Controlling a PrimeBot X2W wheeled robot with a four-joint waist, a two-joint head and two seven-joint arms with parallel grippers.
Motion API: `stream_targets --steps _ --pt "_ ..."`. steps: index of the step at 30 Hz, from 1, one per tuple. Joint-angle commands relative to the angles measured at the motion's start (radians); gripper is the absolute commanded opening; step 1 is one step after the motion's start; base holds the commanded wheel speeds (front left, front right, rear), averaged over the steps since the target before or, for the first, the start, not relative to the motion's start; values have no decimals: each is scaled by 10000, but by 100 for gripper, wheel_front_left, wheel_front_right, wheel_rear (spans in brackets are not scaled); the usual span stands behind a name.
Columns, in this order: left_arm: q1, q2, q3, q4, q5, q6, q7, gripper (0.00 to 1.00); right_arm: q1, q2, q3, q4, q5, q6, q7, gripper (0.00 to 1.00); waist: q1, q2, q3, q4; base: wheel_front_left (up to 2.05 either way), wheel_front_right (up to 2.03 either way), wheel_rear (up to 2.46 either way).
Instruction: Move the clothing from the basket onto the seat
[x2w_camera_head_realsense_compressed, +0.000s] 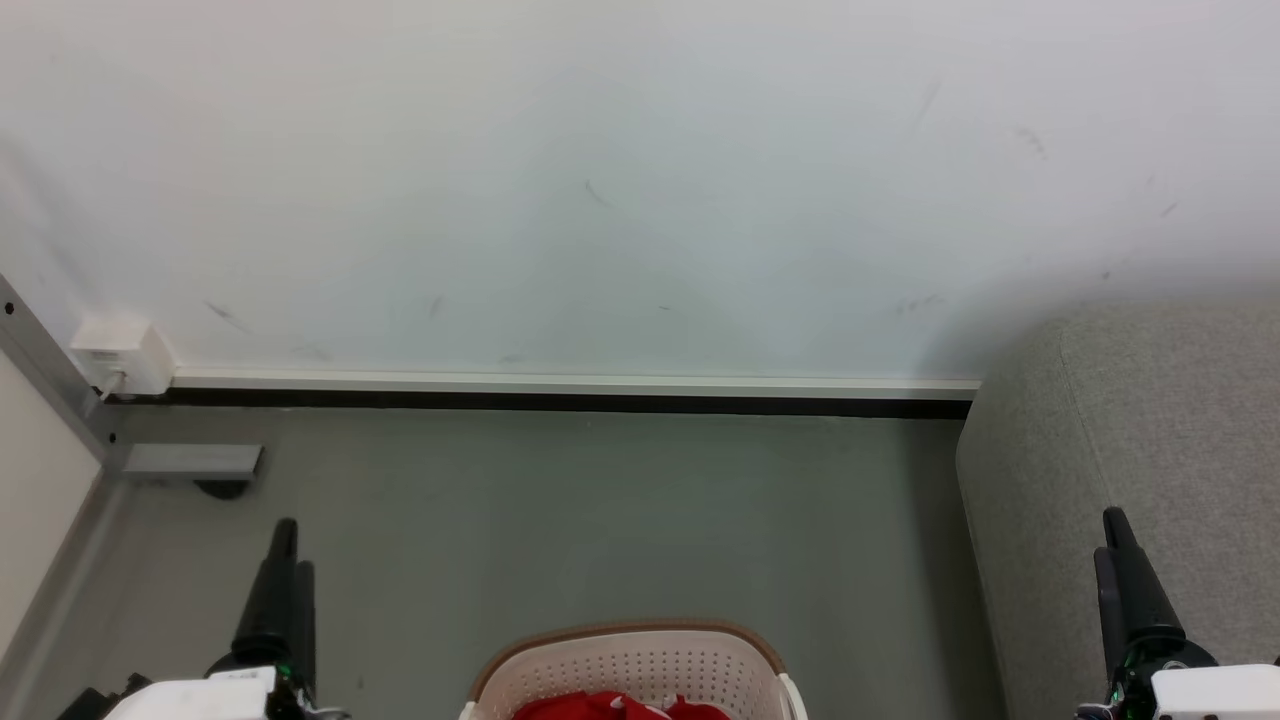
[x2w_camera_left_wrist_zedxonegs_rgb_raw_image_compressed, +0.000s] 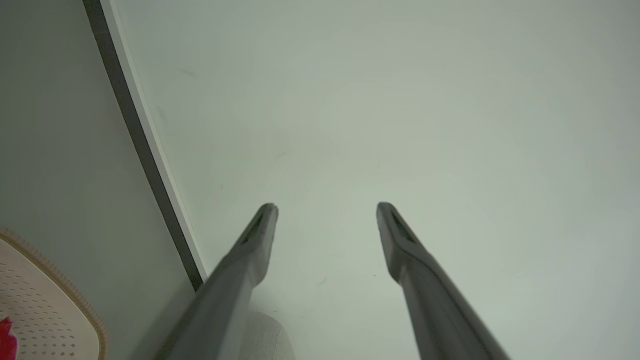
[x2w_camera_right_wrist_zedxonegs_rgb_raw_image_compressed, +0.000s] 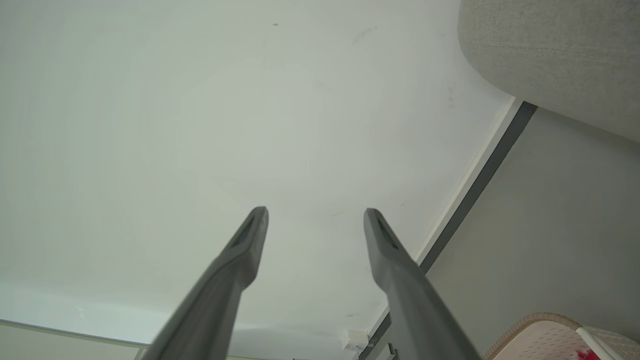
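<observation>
While both arms sit low in the bottom corners of the head view, the left gripper (x2w_camera_head_realsense_compressed: 292, 545) and the right gripper (x2w_camera_head_realsense_compressed: 1110, 535) point their dark fingers upward. The wrist views show each one with its jaws spread wide and nothing between them, just pale wall past the tips. Between the two, at the very bottom edge, is the basket (x2w_camera_head_realsense_compressed: 625, 631), cream with little holes and a brown rim, cut off so you only get its far end. The clothing (x2w_camera_head_realsense_compressed: 620, 708) is inside it, a bit of bright red bunched up, and I can't make out which piece it is. The basket stands on the grey floor (x2w_camera_head_realsense_compressed: 600, 500), well apart from either gripper. Off to the right is the seat (x2w_camera_head_realsense_compressed: 1130, 420), light grey fabric with a rounded corner, and the right gripper shows up in front of its side. Further back a white baseboard (x2w_camera_head_realsense_compressed: 570, 383) with a dark strip under it runs along the foot of the wall (x2w_camera_head_realsense_compressed: 600, 200). At its far left end there's a small white box (x2w_camera_head_realsense_compressed: 120, 355), with a metal bracket (x2w_camera_head_realsense_compressed: 190, 460) just below on the floor, and the wall has a few scuff marks
</observation>
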Motion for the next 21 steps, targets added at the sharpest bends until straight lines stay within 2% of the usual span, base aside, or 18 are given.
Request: stream_targets --steps 1,10,21 --pt "-148 61 52 -202 307 -73 -138 100 -285 -23 -128 -169 -394 -4 -17 100 0 0 -2 -9 0 0 0" --pt "-25 76 100 -317 2067 -184 -497 100 -378 137 -333 -28 -2223 -5 -24 100 0 0 -3 -35 0 0 0" --pt "86 91 -187 -655 4623 92 -889 100 -498 321 -614 269 -4610 -7 -33 100 0 0 -4 -52 0 0 0"
